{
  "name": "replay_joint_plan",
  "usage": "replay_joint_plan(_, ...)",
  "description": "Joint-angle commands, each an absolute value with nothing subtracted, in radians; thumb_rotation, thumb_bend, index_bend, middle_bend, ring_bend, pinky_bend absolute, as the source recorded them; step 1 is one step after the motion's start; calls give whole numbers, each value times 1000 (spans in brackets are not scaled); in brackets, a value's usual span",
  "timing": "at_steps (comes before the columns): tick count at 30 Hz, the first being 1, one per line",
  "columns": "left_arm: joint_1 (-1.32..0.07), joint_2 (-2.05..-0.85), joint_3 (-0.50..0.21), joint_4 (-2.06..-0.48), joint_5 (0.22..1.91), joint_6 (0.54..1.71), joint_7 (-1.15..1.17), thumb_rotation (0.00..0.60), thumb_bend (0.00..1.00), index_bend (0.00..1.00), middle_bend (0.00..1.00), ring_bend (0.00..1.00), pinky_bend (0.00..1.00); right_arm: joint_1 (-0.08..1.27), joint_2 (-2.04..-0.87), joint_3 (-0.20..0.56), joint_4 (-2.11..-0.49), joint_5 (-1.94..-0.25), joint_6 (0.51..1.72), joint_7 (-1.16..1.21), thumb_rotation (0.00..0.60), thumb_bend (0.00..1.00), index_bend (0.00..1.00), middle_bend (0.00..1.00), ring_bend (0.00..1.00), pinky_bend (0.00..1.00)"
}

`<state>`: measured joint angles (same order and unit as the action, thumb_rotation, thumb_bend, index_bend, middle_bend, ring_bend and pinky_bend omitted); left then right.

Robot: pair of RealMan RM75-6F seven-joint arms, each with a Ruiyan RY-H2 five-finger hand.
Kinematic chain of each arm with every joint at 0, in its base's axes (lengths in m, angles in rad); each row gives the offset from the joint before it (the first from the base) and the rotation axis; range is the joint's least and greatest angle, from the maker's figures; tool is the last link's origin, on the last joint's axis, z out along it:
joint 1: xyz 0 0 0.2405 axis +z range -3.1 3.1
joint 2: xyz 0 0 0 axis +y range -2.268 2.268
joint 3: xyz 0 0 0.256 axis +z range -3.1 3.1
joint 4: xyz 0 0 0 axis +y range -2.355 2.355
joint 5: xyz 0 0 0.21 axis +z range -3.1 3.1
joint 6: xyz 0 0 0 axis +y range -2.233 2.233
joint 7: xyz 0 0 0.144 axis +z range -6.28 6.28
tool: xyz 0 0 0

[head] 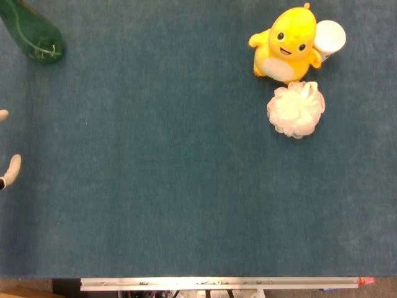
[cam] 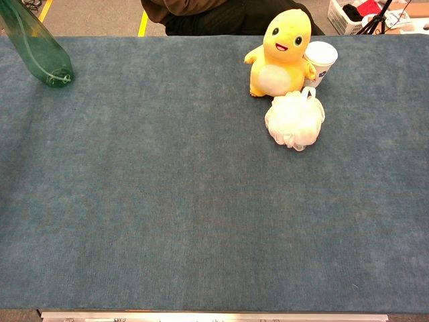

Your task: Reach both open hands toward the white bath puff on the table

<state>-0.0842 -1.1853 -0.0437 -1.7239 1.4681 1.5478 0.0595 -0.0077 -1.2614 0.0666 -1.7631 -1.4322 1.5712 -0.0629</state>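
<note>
The white bath puff (head: 296, 110) (cam: 294, 119) lies on the blue table cloth at the far right, just in front of a yellow plush toy. Only two pale fingertips (head: 12, 166) of my left hand (head: 7, 171) poke in at the left edge of the head view, spread apart with nothing between them. They are far to the left of the puff. The chest view shows no hand. My right hand is outside both views.
A yellow plush toy (head: 287, 45) (cam: 279, 54) stands right behind the puff, with a white paper cup (head: 329, 37) (cam: 320, 59) at its side. A green glass bottle (head: 34, 34) (cam: 37, 47) stands at the far left corner. The table's metal front edge (head: 217, 283) runs along the bottom.
</note>
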Motion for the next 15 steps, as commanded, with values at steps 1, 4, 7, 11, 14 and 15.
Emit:
replay_joint_plan(1, -83, -1183, -44, -1726, 1469, 1545, 58, 600, 307, 190, 120, 53, 171, -9, -1261, 65, -1765, -1432, 1568, -58, 600, 115, 198, 165, 71, 178)
replay_joint_plan(4, -82, -1183, -45, -1723, 1472, 1546, 56, 600, 307, 190, 120, 53, 171, -9, -1258, 64, -1769, -1435, 1562, -51, 600, 115, 199, 164, 71, 178)
replay_joint_plan(7, -88, -1179, -46, -1714, 1474, 1530, 27, 600, 307, 190, 120, 53, 170, -5, -1248, 61, -1788, -1442, 1545, -17, 600, 115, 199, 165, 71, 178)
replay_joint_plan(11, -113, -1140, -60, -1755, 1447, 1463, -95, 600, 307, 190, 120, 53, 170, 16, -1216, 62, -1822, -1452, 1503, 24, 600, 115, 198, 164, 71, 178)
replay_joint_plan(14, -128, -1117, -66, -1781, 1434, 1423, -153, 600, 307, 190, 120, 53, 170, 25, -1213, 66, -1835, -1451, 1488, 43, 600, 115, 199, 164, 71, 178)
replay_joint_plan(15, -139, -1105, -69, -1795, 1427, 1398, -186, 600, 307, 190, 120, 53, 170, 31, -1210, 67, -1849, -1446, 1473, 62, 600, 115, 199, 164, 71, 178)
